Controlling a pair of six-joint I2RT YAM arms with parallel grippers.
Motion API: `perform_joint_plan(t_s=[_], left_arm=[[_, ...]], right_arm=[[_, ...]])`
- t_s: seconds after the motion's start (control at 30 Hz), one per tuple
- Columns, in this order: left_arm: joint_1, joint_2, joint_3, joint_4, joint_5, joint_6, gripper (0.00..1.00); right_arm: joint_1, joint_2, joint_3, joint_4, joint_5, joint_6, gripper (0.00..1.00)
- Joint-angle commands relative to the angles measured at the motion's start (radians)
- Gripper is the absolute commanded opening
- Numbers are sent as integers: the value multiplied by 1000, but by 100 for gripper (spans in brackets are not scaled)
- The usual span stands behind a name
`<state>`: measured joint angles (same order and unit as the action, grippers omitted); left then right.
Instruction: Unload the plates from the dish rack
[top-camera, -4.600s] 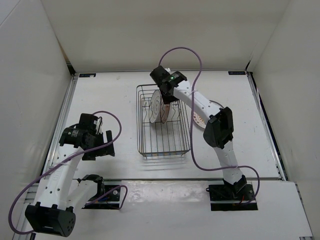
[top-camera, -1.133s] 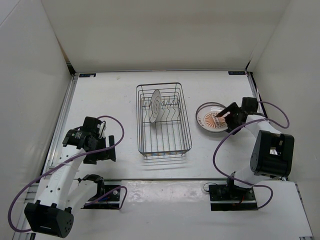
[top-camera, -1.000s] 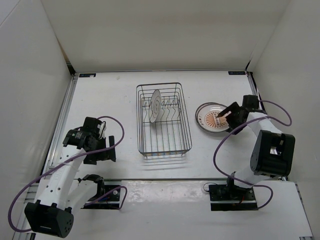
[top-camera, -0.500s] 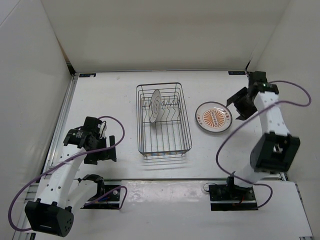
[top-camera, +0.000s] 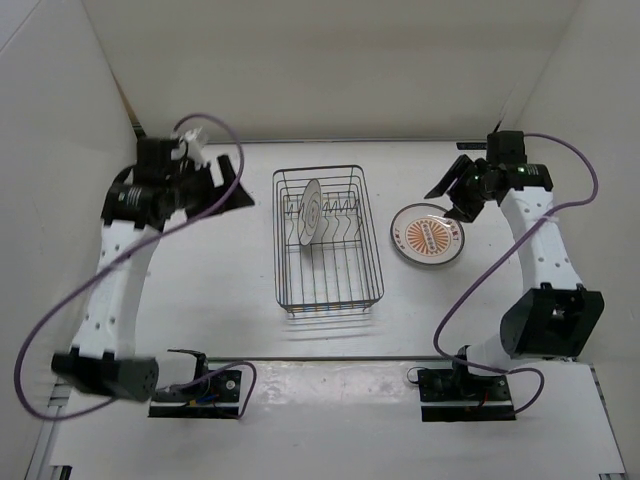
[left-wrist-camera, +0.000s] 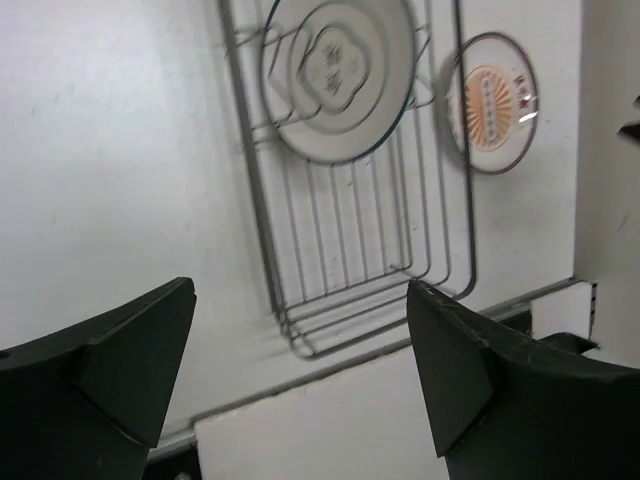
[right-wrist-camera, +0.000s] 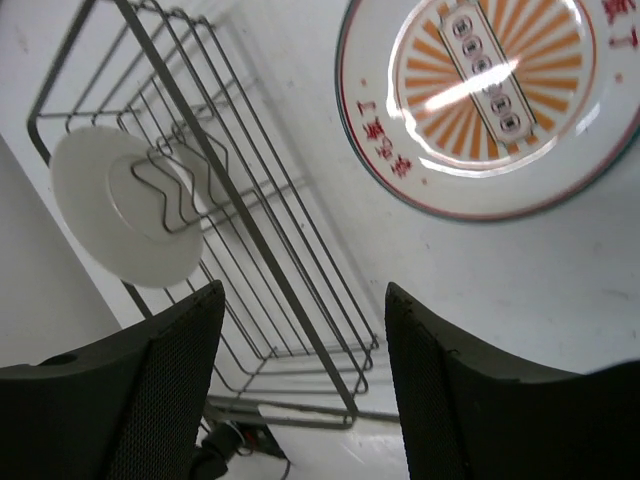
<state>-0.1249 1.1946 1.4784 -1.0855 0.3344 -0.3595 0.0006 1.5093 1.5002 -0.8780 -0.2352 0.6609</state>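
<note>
Now: rack (top-camera: 328, 240) sits on the white table (top-camera: 210, 270), its long side running away from the arm bases.

Upright plate (top-camera: 311, 212): on edge in the rack's far half, toward the left wall, held among the prongs. The left wrist view shows its face, with rings around a faint emblem. Rest of the rack bare wire.

Flat plate (top-camera: 427, 236): face up on the table, right of the rack, level with its far half and clear of the wire. Orange sunburst, pale centre band, dark rim. Cannot tell whether another plate lies under it.

Left gripper (top-camera: 232, 183): in the air left of the rack, off its far-left corner, well apart from the wire. It points toward the rack. Fingers (left-wrist-camera: 130, 360) spread wide, nothing between them. Its camera looks down on the rack, with the flat plate past the far wall.

Right gripper (top-camera: 447, 200): in the air right of the rack, over the flat plate's far edge, not touching it. Fingers (right-wrist-camera: 170, 380) wide apart, empty. Its camera takes in the flat plate and the rack with the upright plate.
</note>
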Motion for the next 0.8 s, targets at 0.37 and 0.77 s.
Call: perform_joint_plan(t_s=[0.37,0.77], left_arm=[[-407,800,775,48,-199,19,96],[-478,884,657,76,-278,50,98]], right_arm=[[-4,-158,37,-260,82,-220,75],[-2,-222,-37,-234,198,-248,82]])
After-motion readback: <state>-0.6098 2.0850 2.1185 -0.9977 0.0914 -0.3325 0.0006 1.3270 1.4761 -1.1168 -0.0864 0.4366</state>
